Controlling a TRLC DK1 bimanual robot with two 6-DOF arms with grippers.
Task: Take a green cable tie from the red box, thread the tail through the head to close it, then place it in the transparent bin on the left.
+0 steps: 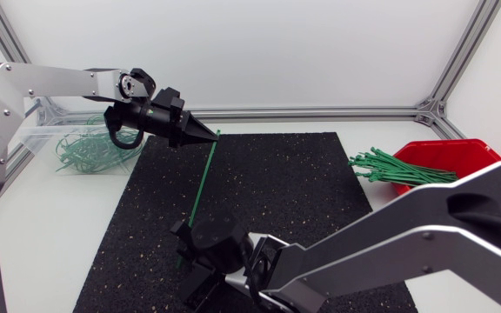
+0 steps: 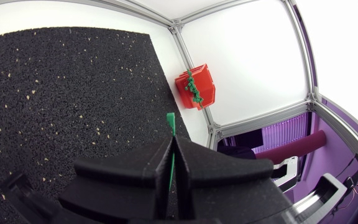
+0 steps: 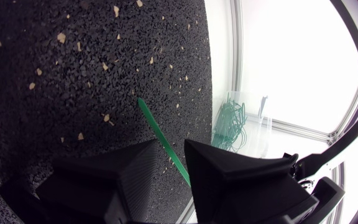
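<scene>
**Left arm.** The left arm enters from 9 o'clock in the head view. Its left pincer [image 1: 209, 136] sits above the mat's far-left corner, at about 11 o'clock from the mat's centre. In the left wrist view the left pincer [image 2: 173, 147] is pressed together on the cable tie [image 2: 170, 122]. A short green tip sticks out ahead of the fingertips.

**Right arm.** The right arm enters from 4 o'clock and reaches past the middle. Its right pincer [image 1: 186, 243] is over the near part of the mat [image 1: 294, 191], at about 7 o'clock from the centre. In the right wrist view the right pincer [image 3: 171, 152] is spread. The cable tie [image 3: 157, 130] runs slantwise through the gap between the two fingers. No clamping from both sides is visible.

**Task item.** The cable tie [image 1: 203, 178] is straight and not looped. It spans from the left pincer down to the right pincer, above the mat.

**Containers.**
- The red box [image 1: 459, 156] stands on the counter [image 1: 59, 226] at 3 o'clock, beside the mat. A bundle of loose ties [image 1: 398, 167] pokes over its rim toward the mat.
- The clear bin [image 1: 42, 137] stands at 10 o'clock, behind the left pincer. It holds curled green ties [image 1: 85, 152].
</scene>
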